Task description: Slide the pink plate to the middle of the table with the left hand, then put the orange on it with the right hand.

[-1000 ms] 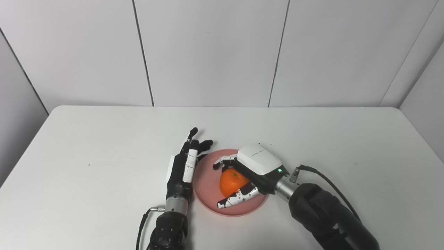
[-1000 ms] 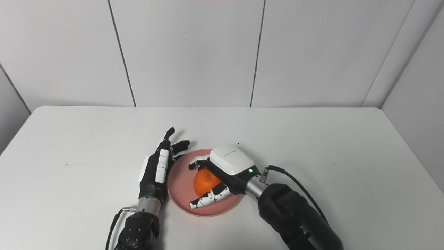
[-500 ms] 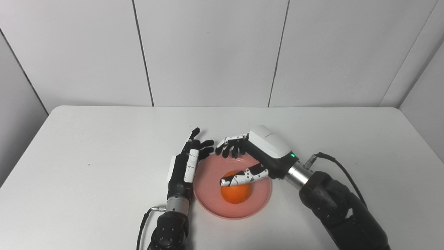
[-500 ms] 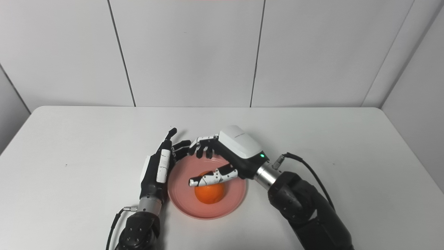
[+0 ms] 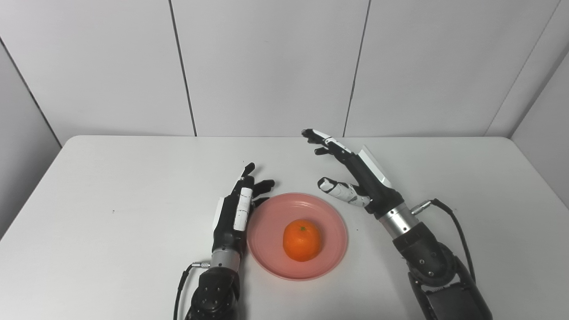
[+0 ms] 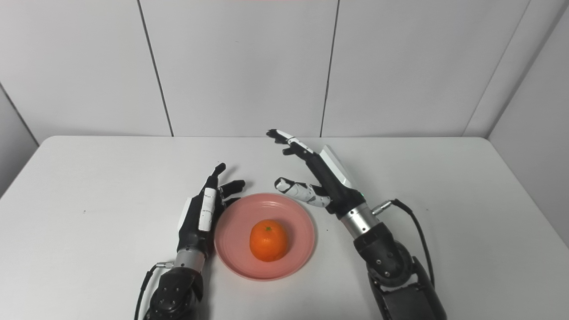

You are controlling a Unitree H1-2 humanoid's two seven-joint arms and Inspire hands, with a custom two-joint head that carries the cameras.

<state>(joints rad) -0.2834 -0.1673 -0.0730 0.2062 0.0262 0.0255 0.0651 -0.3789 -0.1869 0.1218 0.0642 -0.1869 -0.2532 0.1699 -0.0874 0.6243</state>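
The pink plate (image 5: 331, 242) lies on the white table near its front middle, and the orange (image 5: 302, 240) rests upright in the plate's centre with its stem spot up. My left hand (image 5: 235, 209) lies open against the plate's left rim, fingers stretched away from me. My right hand (image 5: 353, 173) hovers open above the table, beyond the plate's far right rim, fingers spread and pointing up and left, holding nothing. The same scene shows in the right eye view: the orange (image 6: 267, 240), the plate (image 6: 231, 242), my left hand (image 6: 204, 206) and my right hand (image 6: 318, 175).
The white table (image 5: 111, 186) is backed by white wall panels on all far sides. A cable loops from my right wrist (image 5: 449, 222). A few dark specks mark the tabletop.
My right hand let go of the orange, opened, and lifted up and back to the right. The orange now sits free on the plate. My left hand stayed put.
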